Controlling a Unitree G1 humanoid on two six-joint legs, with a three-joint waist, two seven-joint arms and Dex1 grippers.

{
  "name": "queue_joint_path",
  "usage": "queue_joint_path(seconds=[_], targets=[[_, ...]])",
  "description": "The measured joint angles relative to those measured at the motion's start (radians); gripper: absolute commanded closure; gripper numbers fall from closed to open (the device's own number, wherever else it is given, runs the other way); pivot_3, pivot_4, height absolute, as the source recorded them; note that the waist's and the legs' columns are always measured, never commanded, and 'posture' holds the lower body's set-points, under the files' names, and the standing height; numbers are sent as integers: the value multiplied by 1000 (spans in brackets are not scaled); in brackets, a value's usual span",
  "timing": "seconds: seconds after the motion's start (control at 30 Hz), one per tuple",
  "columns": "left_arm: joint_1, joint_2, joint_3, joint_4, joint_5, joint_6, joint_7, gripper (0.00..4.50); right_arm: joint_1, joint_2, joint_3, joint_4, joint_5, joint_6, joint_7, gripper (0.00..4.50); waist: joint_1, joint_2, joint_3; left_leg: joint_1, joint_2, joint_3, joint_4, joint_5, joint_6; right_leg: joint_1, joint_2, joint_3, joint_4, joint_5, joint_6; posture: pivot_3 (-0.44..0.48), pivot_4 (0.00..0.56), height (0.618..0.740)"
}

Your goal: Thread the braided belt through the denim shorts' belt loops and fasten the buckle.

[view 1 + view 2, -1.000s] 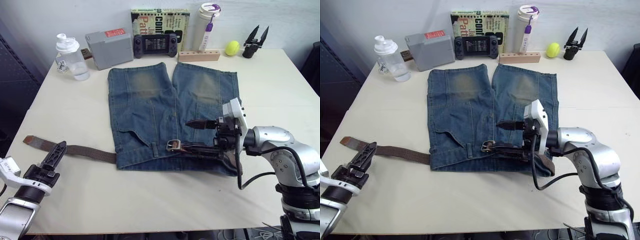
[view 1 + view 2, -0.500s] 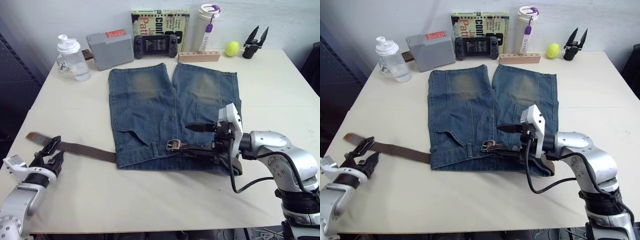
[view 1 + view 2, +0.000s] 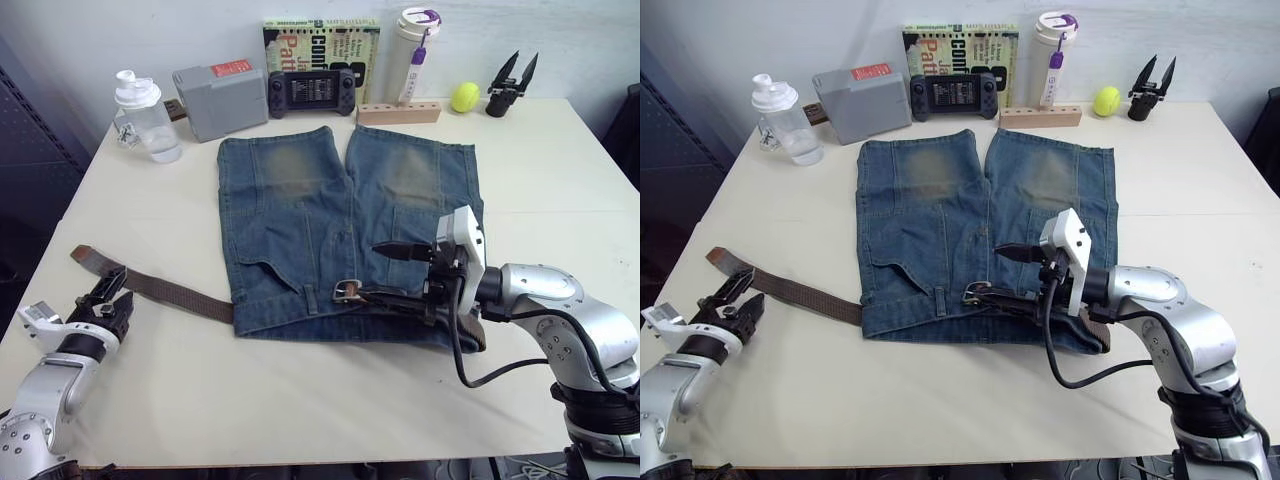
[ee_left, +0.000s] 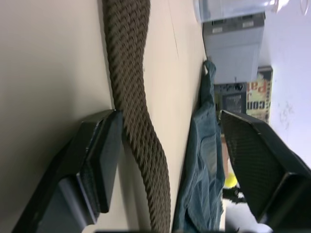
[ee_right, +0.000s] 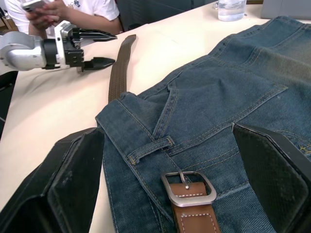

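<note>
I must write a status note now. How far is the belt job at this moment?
Done: the braided belt lies in the waistband of the denim shorts, its tail out on the table.
In hand: the open left gripper straddles that tail; the open right gripper faces the buckle.
Left: the buckle is unfastened, and one belt loop beside it looks empty.

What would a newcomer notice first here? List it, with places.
The denim shorts spread flat mid-table, waistband toward the robot. The braided belt trails out of the waistband's left side across the bare table, its free end straddled by the open left gripper. On the waistband, the buckle lies in front of the open fingers of the right gripper.
</note>
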Motion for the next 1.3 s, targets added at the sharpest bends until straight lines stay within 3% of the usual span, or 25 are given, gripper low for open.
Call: queue_joint_path(seconds=[0.37,0.47,0.67,0.83,1.17,1.3], targets=[[-70,-26,-38,36,9,-4,11,889,10,-10,0,-11,16,3,-23,0,34,5,-3,1,-2,-2,1,1,1,3,-1,-1,0,0,0,0,150,726],[-101,-21,-51,69,26,-3,10,1733,9,-12,0,-11,21,3,-31,0,41,6,-3,2,-2,-2,1,1,1,3,-1,-1,-1,0,0,0,150,726],[-113,-21,-64,79,57,11,9,4399,9,-12,0,-11,29,3,-47,0,41,9,-5,1,-2,-2,1,1,1,3,-1,-1,0,0,1,0,150,726],[-129,-25,-64,87,86,14,-1,4456,13,-16,-1,-12,35,3,-60,0,42,15,-8,2,-2,-2,0,2,0,3,-1,-1,-2,0,0,0,150,726],[-174,-29,-70,101,177,5,-44,4456,13,-21,-1,-11,34,2,-67,0,46,15,-8,1,-2,-3,0,2,1,3,-1,-2,-1,0,0,0,150,726],[-128,-39,-66,56,166,10,-51,3235,12,-24,-1,-10,33,2,-68,0,38,11,-6,0,-1,-3,0,2,1,3,0,-2,-1,0,0,0,150,726]])
